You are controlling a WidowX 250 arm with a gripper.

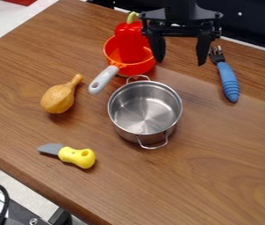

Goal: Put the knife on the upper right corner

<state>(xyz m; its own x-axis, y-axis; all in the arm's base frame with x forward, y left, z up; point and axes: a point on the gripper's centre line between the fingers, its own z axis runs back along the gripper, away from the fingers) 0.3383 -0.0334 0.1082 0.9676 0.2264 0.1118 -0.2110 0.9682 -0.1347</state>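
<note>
My black gripper (181,54) hangs at the upper middle of the camera view, open, with its two fingers spread wide and nothing between them. The knife (76,156), with a yellow handle and a short grey blade, lies flat at the lower left of the wooden table (199,176). Its blade points left. The gripper is far above and to the right of the knife in the view.
A steel pot (145,110) stands mid-table. Behind it, a red pepper (131,41) sits in an orange pan (136,67) with a grey handle. A brown gourd-shaped object (59,97) lies at left, a blue fork (228,80) at upper right.
</note>
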